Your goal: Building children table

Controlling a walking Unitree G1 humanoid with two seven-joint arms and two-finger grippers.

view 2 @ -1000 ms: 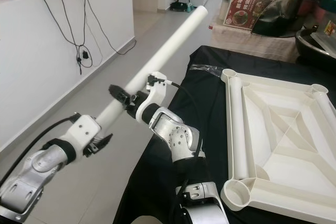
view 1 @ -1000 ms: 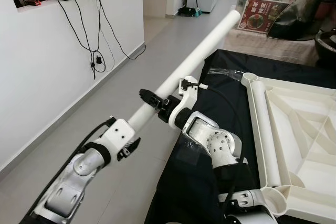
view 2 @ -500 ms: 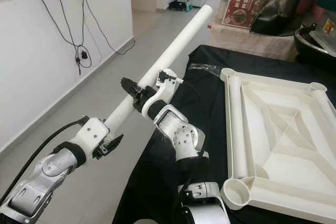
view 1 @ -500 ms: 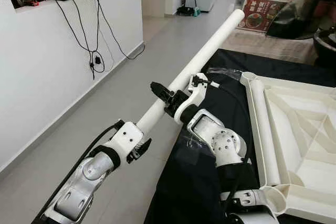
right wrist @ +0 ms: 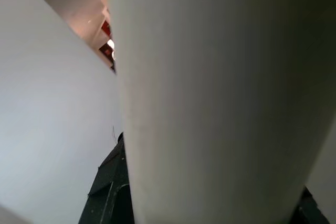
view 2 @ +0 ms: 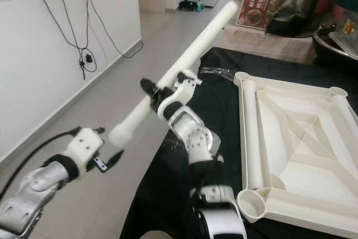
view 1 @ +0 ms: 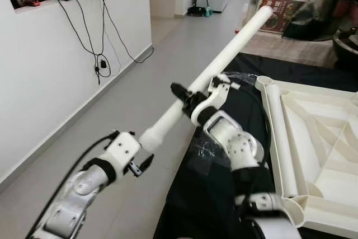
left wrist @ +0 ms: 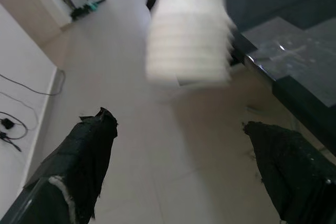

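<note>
Leg tube [view 2: 184,62] hangs over the floor beside the upturned tabletop [view 2: 296,155], clenched mid-length by your right end effector [view 2: 159,90]; left end effector [left wrist: 184,177] gapes released, so the tube may pivot or slip

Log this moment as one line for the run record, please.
right gripper: shut on white table leg | left gripper: open, off leg's threaded end | upturned tabletop on black cloth
</note>
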